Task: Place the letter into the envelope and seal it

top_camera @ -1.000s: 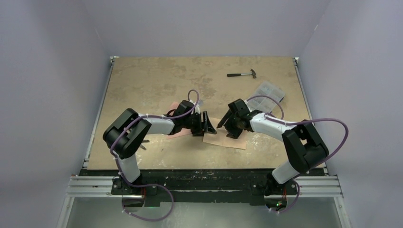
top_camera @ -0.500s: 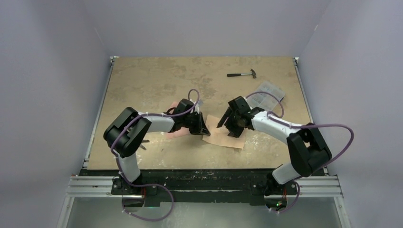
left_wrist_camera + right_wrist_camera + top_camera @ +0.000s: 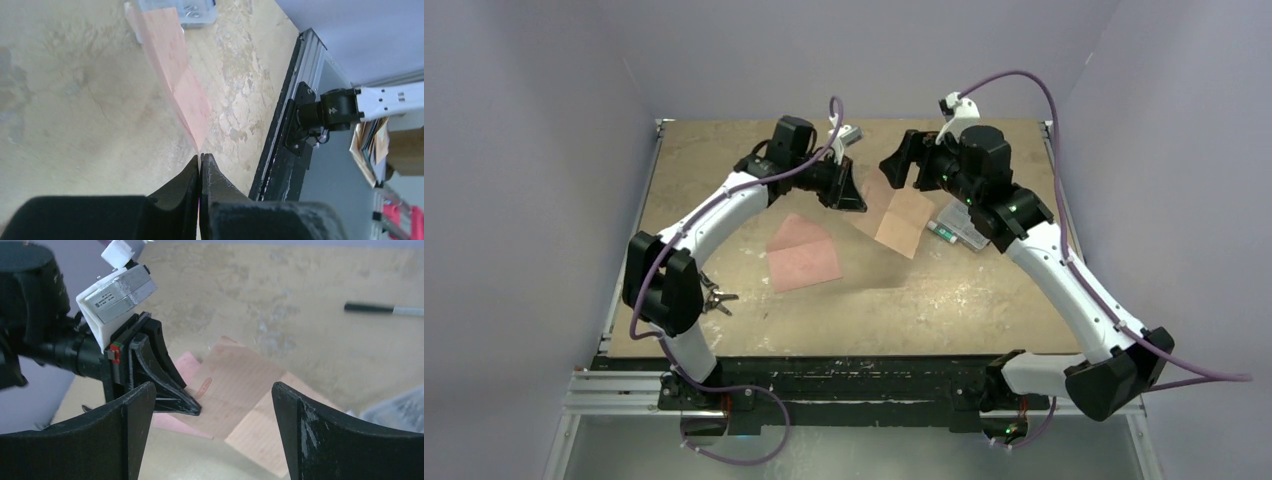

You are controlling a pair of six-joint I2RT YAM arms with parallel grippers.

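The salmon-orange letter [image 3: 896,215] hangs tilted in the air above the table's far middle, its fold crease showing. My left gripper [image 3: 856,203] is shut on the sheet's left corner; in the left wrist view the letter [image 3: 175,65] runs edge-on out of the closed tips [image 3: 201,156]. My right gripper [image 3: 898,170] stands open just beyond the sheet's far edge, holding nothing. In the right wrist view the letter [image 3: 240,390] lies between and beyond the wide fingers of my right gripper [image 3: 212,390]. The pink envelope [image 3: 802,255] lies flat on the table, flap pointing away, to the left of and below the letter.
A clear plastic parts box [image 3: 959,228] sits on the table under the right arm. A hammer [image 3: 380,309] lies near the far edge. A small metal tool [image 3: 716,297] rests by the left arm's elbow. Grey walls close in three sides.
The left gripper closed on the letter and lifted it up and toward the far side. The right arm rose with it and opened wider. The envelope now lies uncovered.
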